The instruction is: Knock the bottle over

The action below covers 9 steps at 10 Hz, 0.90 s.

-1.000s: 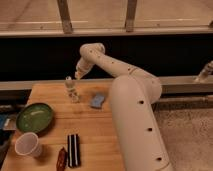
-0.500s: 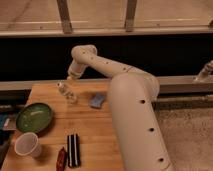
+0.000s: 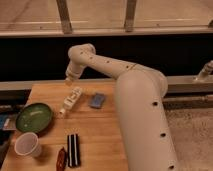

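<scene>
The bottle is a small clear-whitish plastic bottle. It lies on its side on the wooden table, cap end pointing toward the green bowl. My gripper is at the end of the white arm, just above and behind the bottle's far end, near the table's back edge. It holds nothing that I can see.
A green bowl sits at the left. A white paper cup stands at the front left. A blue sponge-like item lies right of the bottle. A black bar and a brown packet lie at the front.
The bottle stood upright a second ago, was tilting half a second ago, and now lies flat. My gripper swept left and then lifted back a little.
</scene>
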Each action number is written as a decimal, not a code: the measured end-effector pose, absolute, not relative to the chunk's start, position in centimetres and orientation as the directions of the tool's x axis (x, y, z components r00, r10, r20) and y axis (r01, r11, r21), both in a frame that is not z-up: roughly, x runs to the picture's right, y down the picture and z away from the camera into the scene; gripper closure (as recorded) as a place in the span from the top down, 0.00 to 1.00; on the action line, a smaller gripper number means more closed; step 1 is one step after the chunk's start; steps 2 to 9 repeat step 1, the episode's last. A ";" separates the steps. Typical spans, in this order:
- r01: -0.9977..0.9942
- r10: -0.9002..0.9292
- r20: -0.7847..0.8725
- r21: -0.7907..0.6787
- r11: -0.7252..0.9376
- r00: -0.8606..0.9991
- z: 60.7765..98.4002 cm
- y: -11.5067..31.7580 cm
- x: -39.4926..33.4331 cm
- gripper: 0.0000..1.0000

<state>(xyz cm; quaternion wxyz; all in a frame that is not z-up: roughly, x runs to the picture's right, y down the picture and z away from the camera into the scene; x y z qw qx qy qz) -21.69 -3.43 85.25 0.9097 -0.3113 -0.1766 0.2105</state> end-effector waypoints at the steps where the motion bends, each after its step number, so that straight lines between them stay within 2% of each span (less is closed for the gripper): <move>1: -0.272 0.493 0.191 -0.641 0.718 0.849 85.2 -3.5 -21.8 0.23; 9: -0.272 0.493 0.191 -0.641 0.718 0.849 85.2 -3.5 -21.8 0.23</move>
